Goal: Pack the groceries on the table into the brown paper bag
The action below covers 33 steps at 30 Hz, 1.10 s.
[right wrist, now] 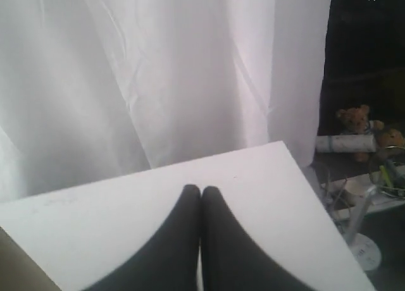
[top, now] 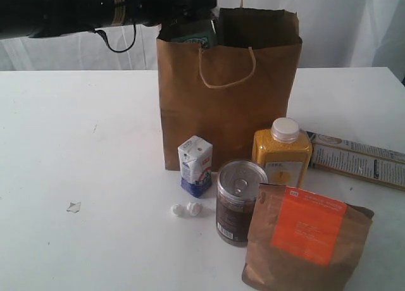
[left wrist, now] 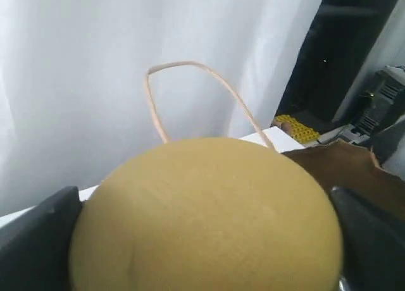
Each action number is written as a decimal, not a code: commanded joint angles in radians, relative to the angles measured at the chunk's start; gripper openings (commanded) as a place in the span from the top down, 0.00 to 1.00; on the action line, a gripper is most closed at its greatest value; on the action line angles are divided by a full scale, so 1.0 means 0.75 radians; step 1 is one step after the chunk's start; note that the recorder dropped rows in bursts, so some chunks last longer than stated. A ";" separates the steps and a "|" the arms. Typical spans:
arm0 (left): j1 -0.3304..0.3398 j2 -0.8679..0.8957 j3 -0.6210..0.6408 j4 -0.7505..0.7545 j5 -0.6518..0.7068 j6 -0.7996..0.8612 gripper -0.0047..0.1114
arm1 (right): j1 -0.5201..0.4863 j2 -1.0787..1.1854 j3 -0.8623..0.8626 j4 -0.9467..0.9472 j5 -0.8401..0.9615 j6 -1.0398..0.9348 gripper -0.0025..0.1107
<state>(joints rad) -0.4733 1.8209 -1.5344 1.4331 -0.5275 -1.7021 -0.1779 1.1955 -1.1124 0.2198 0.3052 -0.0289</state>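
Early | my left gripper [top: 190,19] open around jar [left wrist: 205,215] over bag [top: 228,114] mouth | right gripper [right wrist: 201,193] clenched, empty | carton [top: 195,166], can [top: 240,202], bottle [top: 282,153], pouch [top: 307,243], box [top: 357,159], lumps [top: 186,209] left on surface [top: 76,133]

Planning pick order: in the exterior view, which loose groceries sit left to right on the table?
small white-blue carton, silver-topped can, white-capped yellow bottle, flat printed box. The white lumps lie in front of the carton and the pouch overlaps neighbours; left out.

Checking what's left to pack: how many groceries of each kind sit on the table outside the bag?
Carton: 1
Can: 1
Bottle: 1
Pouch: 1
Flat box: 1
White lumps: 2
Total: 7
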 commanded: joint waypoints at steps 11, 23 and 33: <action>-0.001 -0.021 -0.018 -0.025 -0.166 -0.034 0.05 | 0.174 0.309 -0.466 1.257 0.647 -0.876 0.98; -0.001 -0.021 -0.018 0.016 -0.237 -0.034 0.05 | 0.174 0.280 -0.503 1.018 0.699 -0.825 0.98; 0.028 -0.024 -0.018 0.021 -0.398 -0.034 0.06 | 0.174 0.162 -0.503 0.196 0.833 -0.493 0.98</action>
<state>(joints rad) -0.4627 1.8209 -1.5406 1.4363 -0.7802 -1.7207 -0.0457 1.3391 -1.4832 0.5654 0.8662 -0.5207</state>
